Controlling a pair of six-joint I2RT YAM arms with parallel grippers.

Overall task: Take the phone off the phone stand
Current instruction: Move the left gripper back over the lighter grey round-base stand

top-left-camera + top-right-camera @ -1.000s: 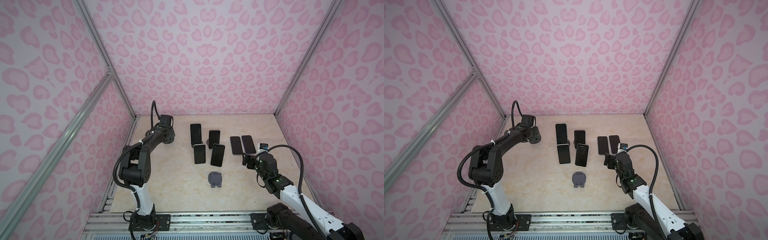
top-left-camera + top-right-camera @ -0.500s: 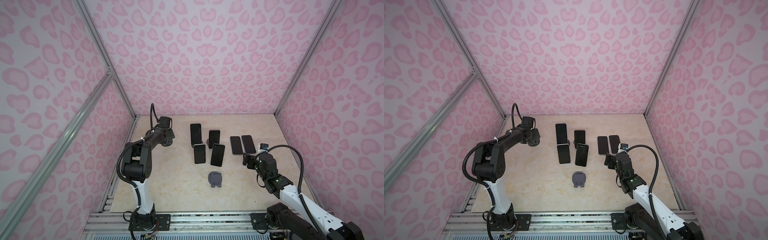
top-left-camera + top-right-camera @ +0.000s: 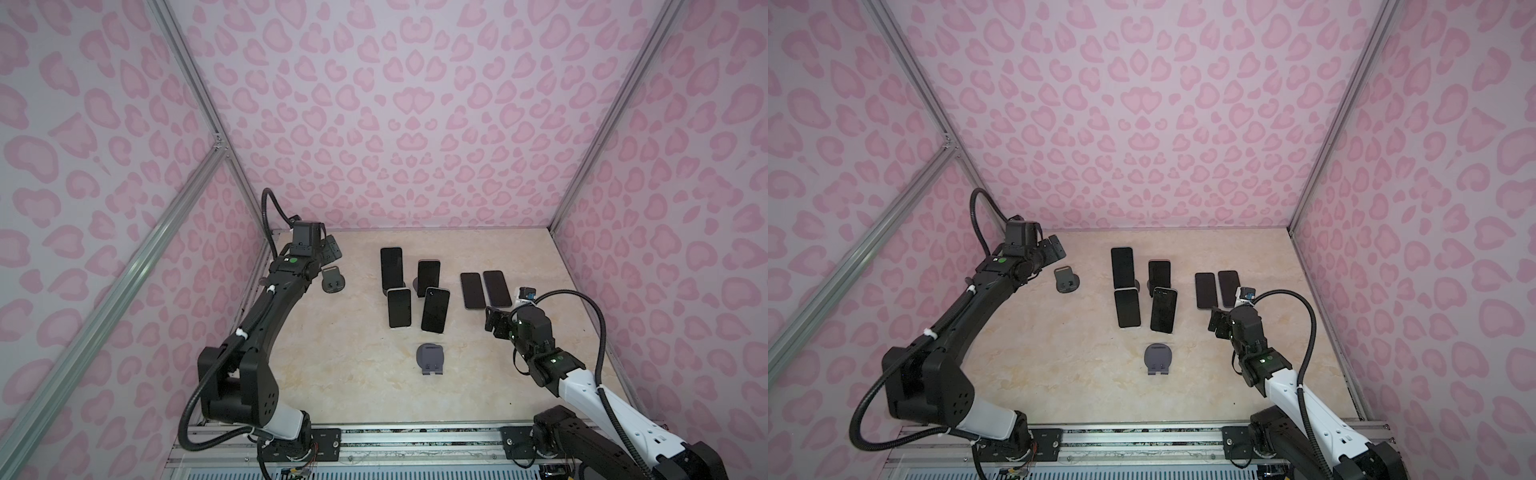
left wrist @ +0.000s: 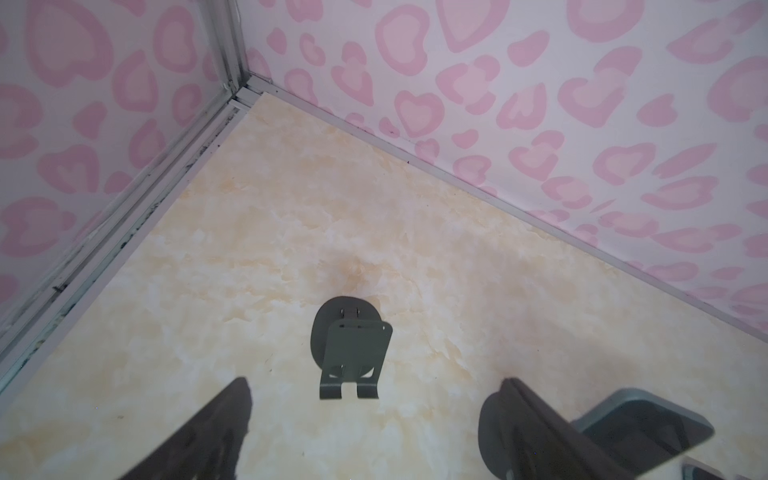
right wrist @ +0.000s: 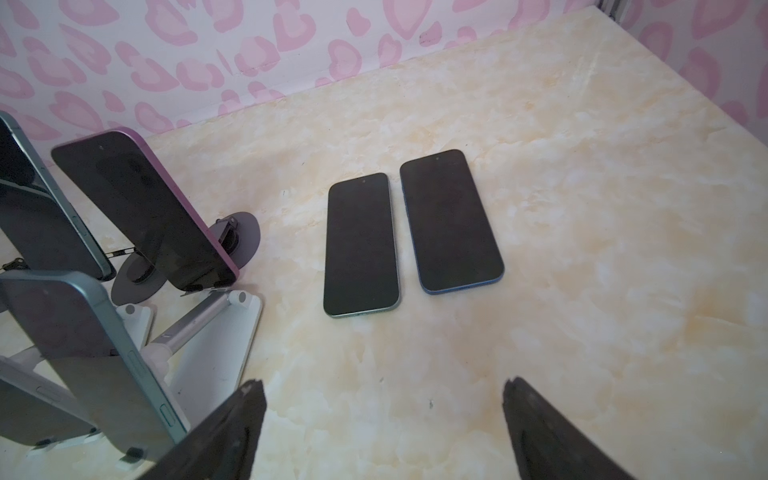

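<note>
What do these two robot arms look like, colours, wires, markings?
Both are jointed and mostly black. The left arm has a white section near its base, the right arm a white forearm. Each carries a looping black cable and a small green light near the wrist. The left gripper and right gripper have flat black fingers.

Pink heart-print walls [image 3: 415,104] enclose a cream marbled tabletop [image 3: 353,395] fronted by an aluminium rail [image 3: 415,440]

Soft even light, faint shadows, blurred near foreground.
</note>
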